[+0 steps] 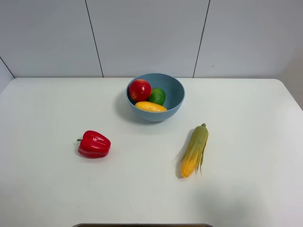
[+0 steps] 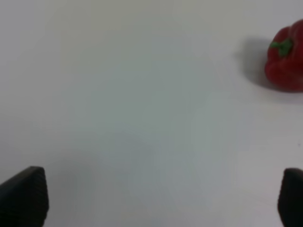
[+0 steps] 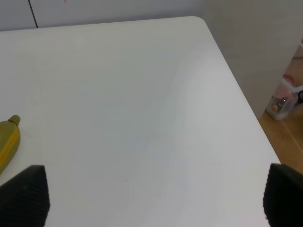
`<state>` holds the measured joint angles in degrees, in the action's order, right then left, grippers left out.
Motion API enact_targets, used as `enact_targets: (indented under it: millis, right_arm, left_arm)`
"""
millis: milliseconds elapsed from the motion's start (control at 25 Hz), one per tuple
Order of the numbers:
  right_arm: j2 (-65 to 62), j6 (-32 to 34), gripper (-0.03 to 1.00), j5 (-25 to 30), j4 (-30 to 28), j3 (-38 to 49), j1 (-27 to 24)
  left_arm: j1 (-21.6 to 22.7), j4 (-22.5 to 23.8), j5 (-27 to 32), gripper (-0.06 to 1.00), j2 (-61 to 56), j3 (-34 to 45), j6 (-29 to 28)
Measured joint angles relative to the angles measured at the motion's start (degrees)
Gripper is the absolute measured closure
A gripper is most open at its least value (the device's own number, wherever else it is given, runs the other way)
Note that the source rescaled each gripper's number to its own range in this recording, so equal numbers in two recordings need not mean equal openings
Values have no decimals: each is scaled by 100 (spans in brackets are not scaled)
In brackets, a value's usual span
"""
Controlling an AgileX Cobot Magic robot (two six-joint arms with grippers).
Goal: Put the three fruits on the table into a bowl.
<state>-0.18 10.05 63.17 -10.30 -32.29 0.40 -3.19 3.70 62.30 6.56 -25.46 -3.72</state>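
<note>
The light-blue bowl (image 1: 156, 97) stands on the white surface (image 1: 52, 189), toward its far edge near the wall, and serves as the landmark here. All 3 fruits lie inside it: the red apple (image 1: 139, 90) sits against the bowl's left inner wall, the green lime (image 1: 157, 96) is just right of the apple and touching it, and the yellow-orange mango (image 1: 150, 107) lies along the bowl's near inner wall, in front of both. A red bell pepper (image 1: 94, 144) rests on the surface in front of the bowl and to its left, well apart from it. A corn cob (image 1: 194, 150) with green husk lies in front of the bowl and to its right, its stem end pointing toward the far edge. In the left wrist view the left end effector (image 2: 156, 198) hangs above bare surface with its 2 fingers spread wide, nothing between them, the pepper off to one side. In the right wrist view the right end effector (image 3: 156, 198) is likewise spread wide and empty above the surface, beyond the corn cob from the bowl.
</note>
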Motion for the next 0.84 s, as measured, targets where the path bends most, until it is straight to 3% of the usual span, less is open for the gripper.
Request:
enact_targets:
  millis: [320,840]
  right_arm:
    - [0,0,22,0,0,0,0]
    - [0,0,22,0,0,0,0]
  left_arm:
    - [1012,-672,0,-2,-667,8,859]
    - [1071,-705,0,-2,-674,8,918]
